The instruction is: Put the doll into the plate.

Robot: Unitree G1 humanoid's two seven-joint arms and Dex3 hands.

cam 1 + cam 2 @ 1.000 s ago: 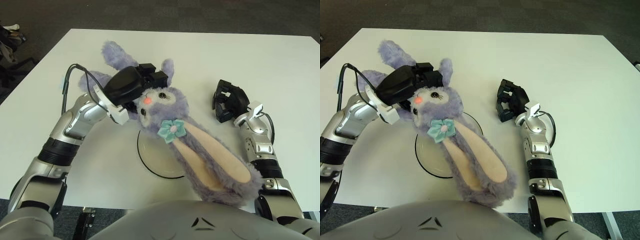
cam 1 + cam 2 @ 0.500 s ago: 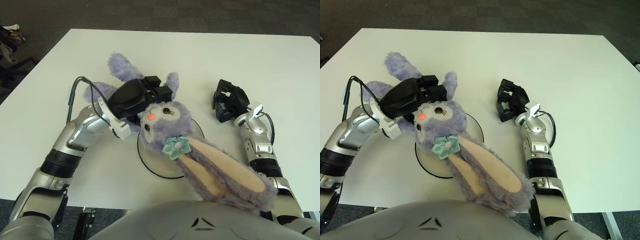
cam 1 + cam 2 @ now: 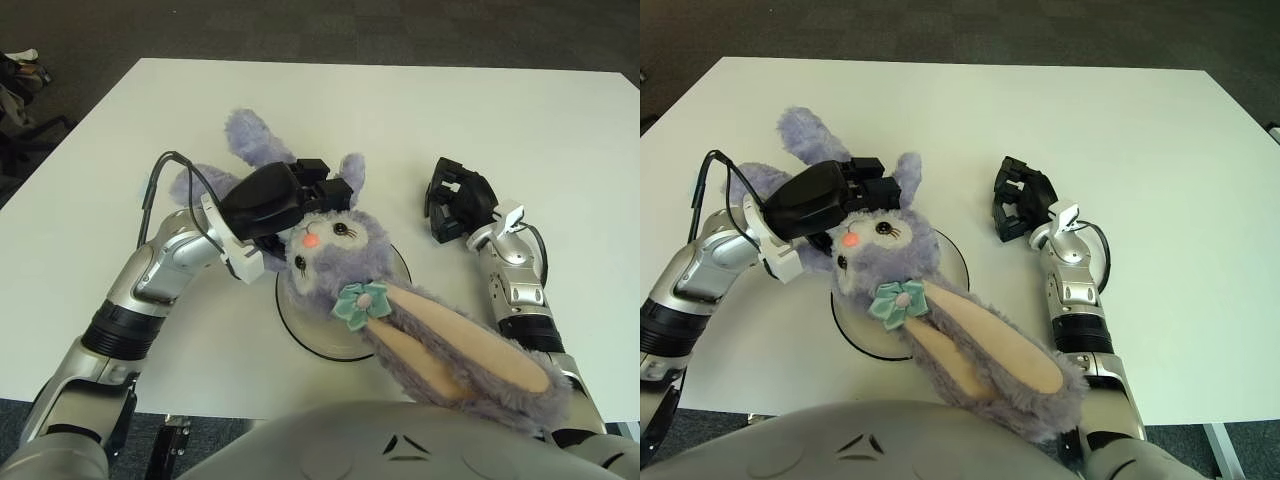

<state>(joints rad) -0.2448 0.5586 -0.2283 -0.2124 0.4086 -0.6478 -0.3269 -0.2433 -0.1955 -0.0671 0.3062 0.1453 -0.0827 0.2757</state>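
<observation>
**Settling the doll onto the plate**

My left hand (image 3: 285, 195) has its fingers closed on the purple doll (image 3: 335, 260) just below its chin, with the head and bow over the plate (image 3: 300, 335) on the white worktop (image 3: 560, 130). The long ear trails off the rim toward me. To do this well I should, I think, lower gently, centre the body, then let go. My right hand (image 3: 455, 200) shows beside the plate on its right, fingers curled, holding nothing
</observation>
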